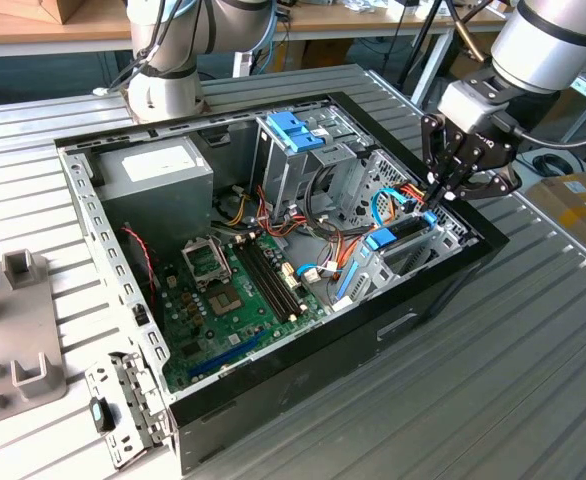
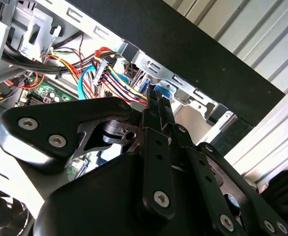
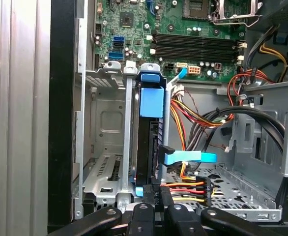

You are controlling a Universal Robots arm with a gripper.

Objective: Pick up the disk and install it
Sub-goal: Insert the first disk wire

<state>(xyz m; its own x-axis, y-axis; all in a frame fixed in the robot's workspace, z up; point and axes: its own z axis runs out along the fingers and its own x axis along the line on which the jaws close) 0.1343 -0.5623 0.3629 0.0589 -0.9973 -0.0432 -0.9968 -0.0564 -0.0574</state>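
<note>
One disk (image 3: 150, 103) is standing on edge in the case's (image 1: 443, 285) corner bay, long axis running along the slot; my gripper (image 3: 157, 192) is pinching the black cable connector at its near end, label unreadable.

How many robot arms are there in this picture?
2: one arm reaching over the computer case at the exterior view's right, another arm standing behind the case, on the table's far side.
</note>
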